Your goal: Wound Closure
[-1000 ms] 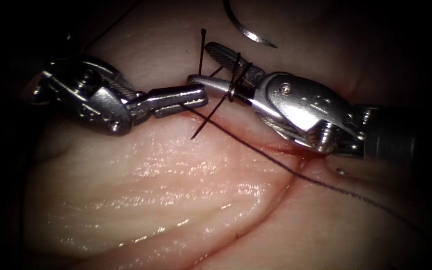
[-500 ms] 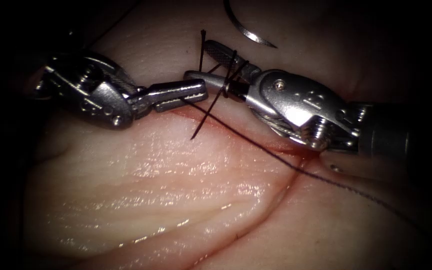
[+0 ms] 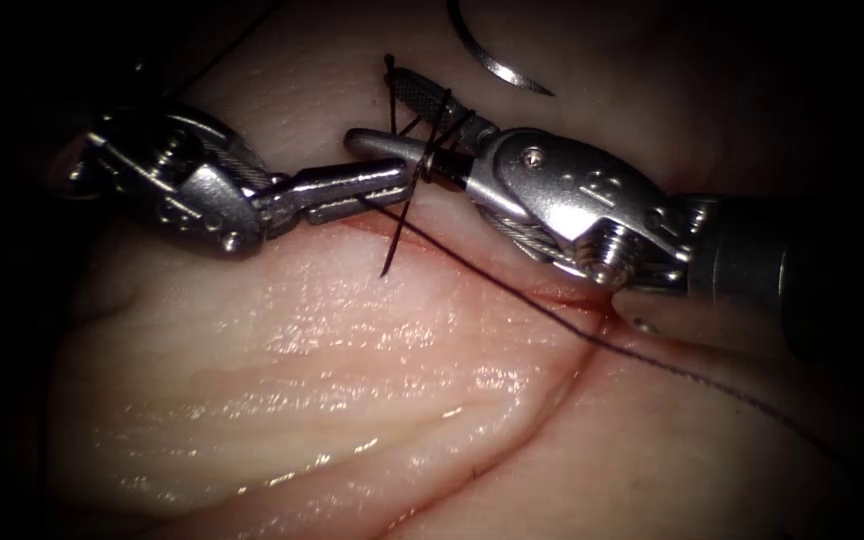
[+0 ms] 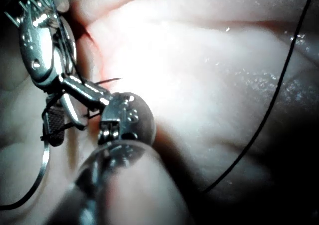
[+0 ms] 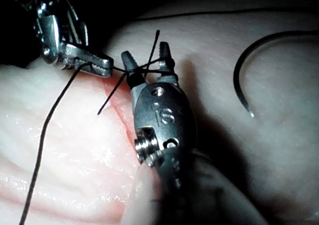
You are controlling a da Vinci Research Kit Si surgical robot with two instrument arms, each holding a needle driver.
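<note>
The curved needle [image 3: 492,58] lies free on the tissue [image 3: 332,370] beyond both tools, held by neither and not in the tissue; it is also in the right wrist view [image 5: 242,80]. My left tool [image 3: 392,185] reaches in from the left, shut on the thread [image 3: 592,340], which runs down and right along the cut [image 3: 552,293]. My right tool [image 3: 372,108] is open, with thread looped around its jaws near the hinge, and grips nothing. A short thread tail [image 3: 390,250] crosses by the jaw tips. The right wrist view shows the loops and open jaws [image 5: 146,53], and the left tool [image 5: 97,65].
Red fluid [image 3: 572,296] lines the cut under the right tool's wrist. A second crease [image 3: 512,440] curves through the tissue in the foreground. In the left wrist view the long thread [image 4: 276,90] trails away over the tissue.
The right tool has moved left and up with the thread loops on its jaws, so its lower jaw now overlaps the left tool's tip. The left tool has hardly moved.
</note>
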